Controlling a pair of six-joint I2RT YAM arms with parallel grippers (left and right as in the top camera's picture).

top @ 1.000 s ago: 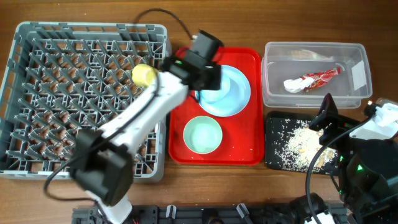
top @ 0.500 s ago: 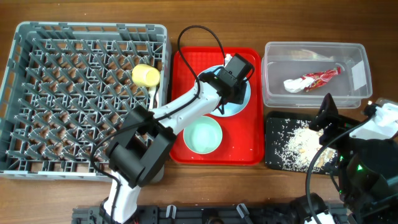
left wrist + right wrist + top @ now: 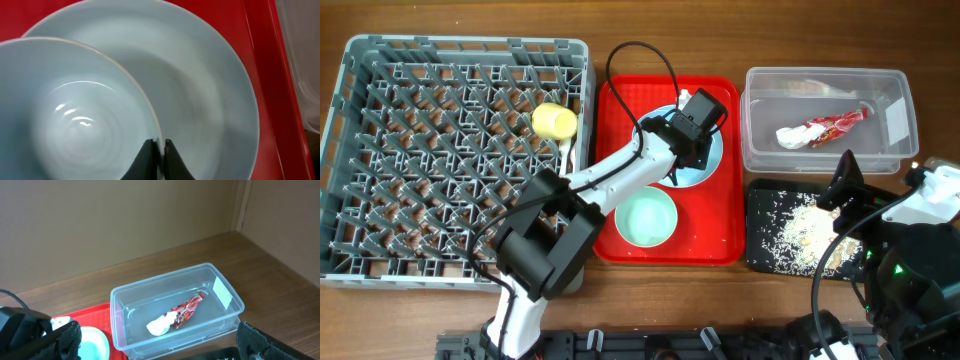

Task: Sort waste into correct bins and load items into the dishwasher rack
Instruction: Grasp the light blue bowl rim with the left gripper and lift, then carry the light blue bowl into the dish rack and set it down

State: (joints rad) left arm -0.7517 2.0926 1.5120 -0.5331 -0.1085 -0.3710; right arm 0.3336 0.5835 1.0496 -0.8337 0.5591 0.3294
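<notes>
Pale blue-white bowl (image 3: 75, 115) sits on the pale blue plate (image 3: 215, 90) at the 12 o'clock end of the red tray (image 3: 717, 232), and your left gripper (image 3: 159, 150) is clenched on its rim.

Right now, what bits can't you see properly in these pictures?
- Left wrist: the pale bowl is cut off by the left and bottom edges. The left gripper, shut on its rim, hides the pinched spot.
- Overhead: the left arm covers that bowl and part of the plate.
- Overhead: the right arm hides a corner of the black tray.
- Right wrist: the black tray lies almost wholly below the bottom edge.
</notes>
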